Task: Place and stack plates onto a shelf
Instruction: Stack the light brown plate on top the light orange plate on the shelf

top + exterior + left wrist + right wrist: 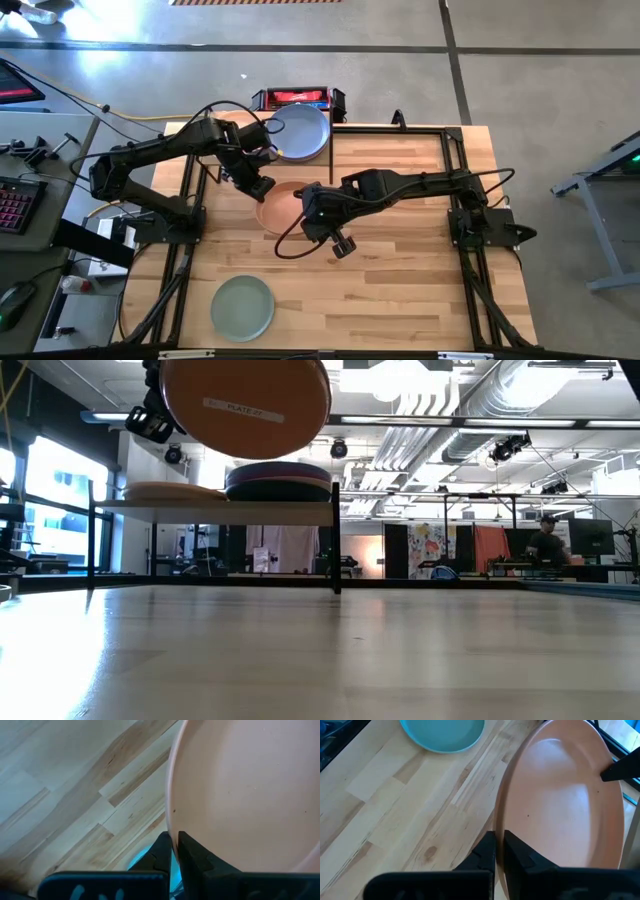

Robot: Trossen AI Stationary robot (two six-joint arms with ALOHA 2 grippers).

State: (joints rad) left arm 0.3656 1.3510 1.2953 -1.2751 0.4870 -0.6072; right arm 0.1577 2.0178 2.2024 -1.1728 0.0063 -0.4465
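The wooden worktop (400, 260) carries everything, with the shelf (215, 506) standing at its far edge, beyond both hands. In the low view the shelf bears a flat peach plate (172, 490) on one side and, touching it, a stack of dark plates (279, 480) on the other; from above, a blue plate (301, 131) shows on top of that stack.

A peach plate (283, 206) hangs in the air between the two arms, lifted clear of the worktop, so that the low view sees its underside (246, 402) above the level of the shelf. The left hand (262, 187) is closed narrow on this plate's rim at the side nearer the shelf, its fingers (161, 854) pinching the edge. The right hand (311, 208) grips the opposite rim, fingers (485, 851) shut tight on the edge.

A sage green plate (242, 306) lies flat on the worktop well apart from both hands, toward the near edge. The right wrist view shows it as a teal-looking dish (443, 734) beyond the held plate.
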